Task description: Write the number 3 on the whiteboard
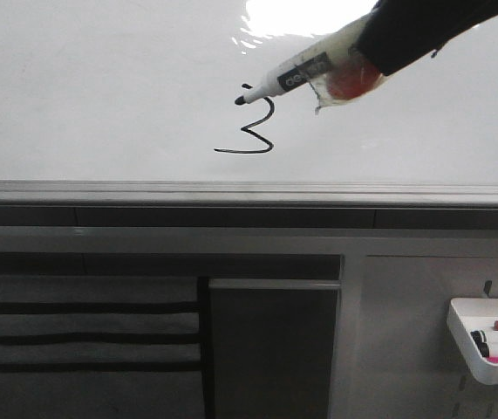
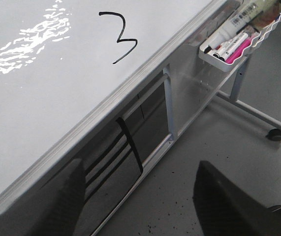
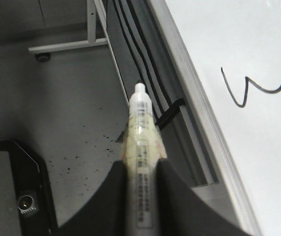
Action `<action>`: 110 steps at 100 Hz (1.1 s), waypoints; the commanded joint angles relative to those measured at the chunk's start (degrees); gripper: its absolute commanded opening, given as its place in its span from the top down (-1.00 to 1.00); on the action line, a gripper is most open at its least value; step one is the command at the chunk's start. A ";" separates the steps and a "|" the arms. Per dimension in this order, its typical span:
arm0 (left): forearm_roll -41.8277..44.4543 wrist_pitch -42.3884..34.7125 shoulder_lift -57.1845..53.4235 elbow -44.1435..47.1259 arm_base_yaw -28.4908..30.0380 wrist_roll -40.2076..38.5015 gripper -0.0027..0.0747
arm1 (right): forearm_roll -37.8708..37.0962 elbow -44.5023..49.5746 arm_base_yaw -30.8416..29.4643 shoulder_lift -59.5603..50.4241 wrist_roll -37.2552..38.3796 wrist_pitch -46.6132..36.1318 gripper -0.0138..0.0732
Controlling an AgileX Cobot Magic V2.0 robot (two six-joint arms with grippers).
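The whiteboard [image 1: 100, 87] fills the upper half of the front view. On it is a thin black number 3 [image 1: 249, 127] with a long flat bottom stroke. My right gripper [image 1: 358, 61] comes in from the upper right, shut on a white marker [image 1: 296, 77]. The marker's black tip sits just left of the top of the 3; whether it touches the board I cannot tell. In the right wrist view the fingers [image 3: 174, 196] clamp the marker [image 3: 141, 132], with the 3 [image 3: 251, 84] off to one side. My left gripper [image 2: 140, 196] is open and holds nothing, away from the 3 [image 2: 120, 39].
A grey metal rail [image 1: 249, 190] runs under the board. A small white tray [image 1: 462, 336] with spare markers hangs at the lower right of the stand. The stand's legs and a castor [image 2: 276, 134] rest on a speckled grey floor.
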 commanded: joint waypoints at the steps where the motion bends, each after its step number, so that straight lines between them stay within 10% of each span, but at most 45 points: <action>1: -2.51 -4.70 -0.20 -1.34 0.31 -0.42 -0.21 | 1.76 -1.40 0.20 -1.38 -6.23 -3.54 0.67; 56: -2.66 -4.65 14.70 -9.81 -14.38 17.76 -0.21 | 1.87 -1.40 8.77 -1.38 -21.47 -12.52 0.67; 110: -1.18 -4.90 25.66 -17.87 -21.08 18.37 -0.15 | 1.62 -1.40 9.82 -1.38 -21.48 -13.09 0.67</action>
